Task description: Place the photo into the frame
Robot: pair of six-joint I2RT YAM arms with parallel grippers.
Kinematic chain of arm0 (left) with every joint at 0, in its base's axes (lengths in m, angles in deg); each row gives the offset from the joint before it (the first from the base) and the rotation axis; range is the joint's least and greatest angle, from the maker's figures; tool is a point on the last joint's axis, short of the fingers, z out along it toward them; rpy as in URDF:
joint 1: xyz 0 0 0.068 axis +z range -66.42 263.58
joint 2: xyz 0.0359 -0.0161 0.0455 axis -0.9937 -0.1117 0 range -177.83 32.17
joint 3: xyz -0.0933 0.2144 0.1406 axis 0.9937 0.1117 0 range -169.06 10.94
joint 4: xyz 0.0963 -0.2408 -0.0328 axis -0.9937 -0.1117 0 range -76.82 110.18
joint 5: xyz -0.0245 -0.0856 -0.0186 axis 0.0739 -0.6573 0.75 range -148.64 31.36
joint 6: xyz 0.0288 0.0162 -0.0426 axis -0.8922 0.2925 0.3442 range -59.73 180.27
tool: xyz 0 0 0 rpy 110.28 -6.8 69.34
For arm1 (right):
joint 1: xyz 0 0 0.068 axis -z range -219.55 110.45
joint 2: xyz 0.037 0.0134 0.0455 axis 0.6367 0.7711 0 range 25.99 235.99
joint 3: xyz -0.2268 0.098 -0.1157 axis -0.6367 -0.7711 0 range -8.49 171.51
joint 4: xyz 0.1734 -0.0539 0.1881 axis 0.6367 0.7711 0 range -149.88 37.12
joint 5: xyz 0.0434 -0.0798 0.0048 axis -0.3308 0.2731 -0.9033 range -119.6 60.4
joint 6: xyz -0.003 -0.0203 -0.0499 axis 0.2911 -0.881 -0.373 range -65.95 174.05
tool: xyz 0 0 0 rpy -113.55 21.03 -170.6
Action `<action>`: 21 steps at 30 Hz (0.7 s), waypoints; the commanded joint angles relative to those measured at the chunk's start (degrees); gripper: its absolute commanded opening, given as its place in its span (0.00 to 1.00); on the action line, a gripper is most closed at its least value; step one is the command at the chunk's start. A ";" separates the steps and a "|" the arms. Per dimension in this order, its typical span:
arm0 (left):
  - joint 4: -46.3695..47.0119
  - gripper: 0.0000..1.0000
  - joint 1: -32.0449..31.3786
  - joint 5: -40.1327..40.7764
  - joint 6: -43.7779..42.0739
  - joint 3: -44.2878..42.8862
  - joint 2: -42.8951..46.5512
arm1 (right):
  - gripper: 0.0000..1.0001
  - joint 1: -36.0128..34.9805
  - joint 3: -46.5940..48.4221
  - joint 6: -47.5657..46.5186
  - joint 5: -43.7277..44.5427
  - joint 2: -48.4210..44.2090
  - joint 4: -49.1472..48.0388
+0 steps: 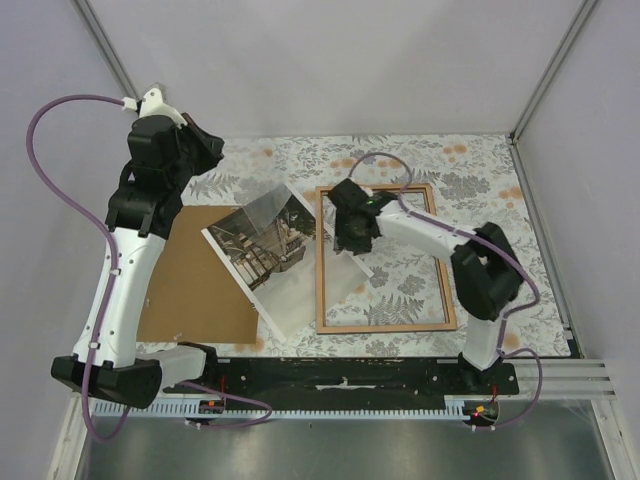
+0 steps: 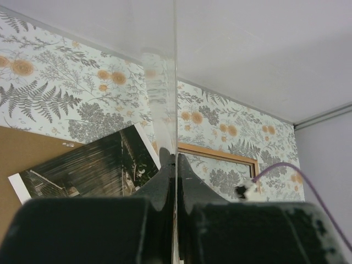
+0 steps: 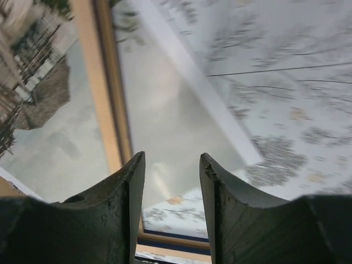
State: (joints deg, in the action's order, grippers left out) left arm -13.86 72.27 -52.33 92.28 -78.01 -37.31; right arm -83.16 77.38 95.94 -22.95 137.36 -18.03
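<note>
With the left tool (image 2: 176,163) pinching a clear sheet (image 1: 258,207) and the right tool (image 3: 171,165) spread, the skewed photo (image 1: 255,245) needs squaring into the frame (image 1: 385,326).

robot manipulation lab: enclosed bench-top test cell

item: one cell, shut in by plain pale grey wall panels (image 1: 340,60) set in bare aluminium corner posts (image 1: 550,70). fittings: two white-and-black robot arms, left arm (image 1: 125,280) and right arm (image 1: 430,235), bolted to a black base rail (image 1: 340,372) at the near table edge; purple cables (image 1: 45,120) looping loose from both arms; a white slotted cable duct (image 1: 340,410) along the rail; bare sheet metal (image 1: 330,450) in front. the floral tablecloth (image 1: 480,165) is the only domestic touch.
</note>
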 commanded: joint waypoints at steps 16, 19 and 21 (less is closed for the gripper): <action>25.67 0.02 -9.69 -50.76 21.06 9.48 -9.80 | 0.57 45.44 -15.03 -13.67 -13.15 -19.98 -10.91; 32.87 0.02 -10.57 -54.11 24.67 15.01 -11.73 | 0.58 47.65 -14.67 -13.76 -15.09 -17.42 -12.31; 37.54 0.02 -11.27 -55.52 26.60 18.27 -13.40 | 0.58 48.97 -14.41 -13.41 -16.23 -15.67 -12.93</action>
State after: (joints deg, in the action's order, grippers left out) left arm 9.44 61.59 -99.81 110.92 -64.26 -48.39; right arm -36.30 61.25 84.11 -34.25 119.41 -27.52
